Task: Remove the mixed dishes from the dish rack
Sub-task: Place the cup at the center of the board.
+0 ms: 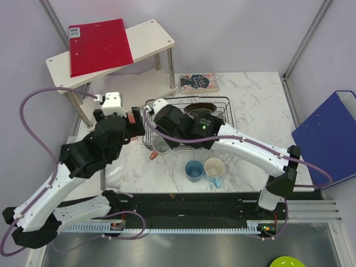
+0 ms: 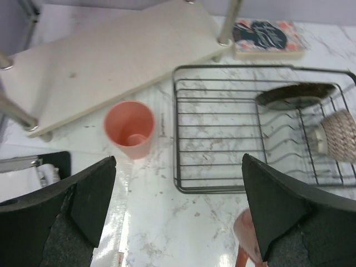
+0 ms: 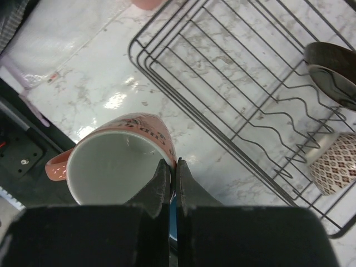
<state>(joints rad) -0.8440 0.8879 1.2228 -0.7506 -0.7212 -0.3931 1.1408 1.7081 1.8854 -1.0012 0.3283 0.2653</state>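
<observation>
Pink mug [image 3: 111, 167] is pinched by its rim in my right gripper [image 3: 172, 168]; I should set it down softly beside the dish rack [image 2: 176, 128]. My left gripper [image 2: 178, 161] gapes wide, empty.

— Where do your cameras sit?
— One is fixed high behind my bases and looks down over the whole table [image 1: 250, 94]. One rides each wrist, low and close, looking steeply down.
— What do they share?
— The dish rack [image 1: 221, 108]. Both wrist views catch its left end and the dark plate [image 2: 295, 95].
</observation>
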